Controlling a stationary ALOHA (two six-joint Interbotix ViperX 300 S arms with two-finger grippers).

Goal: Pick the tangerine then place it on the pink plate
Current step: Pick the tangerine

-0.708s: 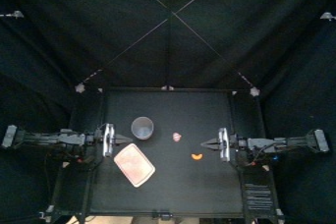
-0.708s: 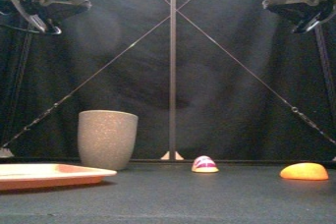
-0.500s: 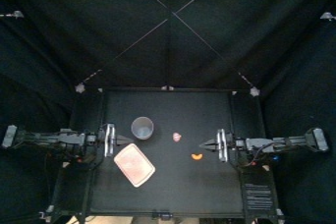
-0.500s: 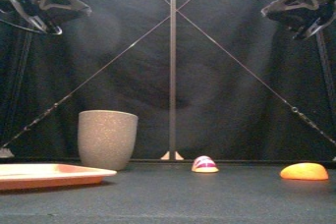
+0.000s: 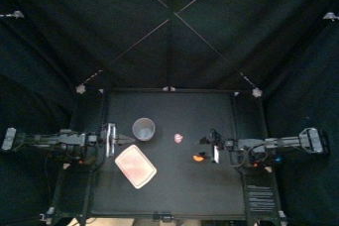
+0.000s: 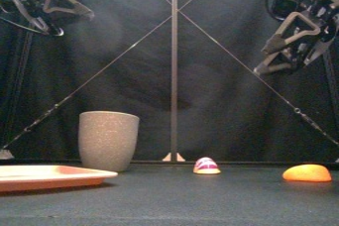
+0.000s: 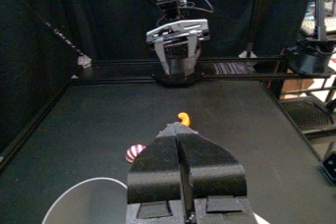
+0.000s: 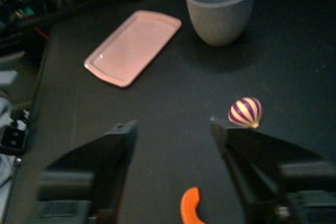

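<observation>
Seen from above, the small orange tangerine (image 5: 199, 157) lay on the flat black table (image 5: 185, 185), apart from the smooth pink plate (image 5: 135, 165). From the front, a tall round grey cup (image 6: 109, 141) stood before black curtains (image 6: 119, 71). The left gripper (image 7: 182, 133) was pinched closed and empty. The right gripper (image 8: 174, 130) was spread wide, holding nothing.

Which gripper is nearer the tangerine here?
Right. The right gripper hangs open just beside and above the tangerine, on the table's right side. The left gripper, shut, is high near the table's left edge, with the pink plate just in front of it.
</observation>
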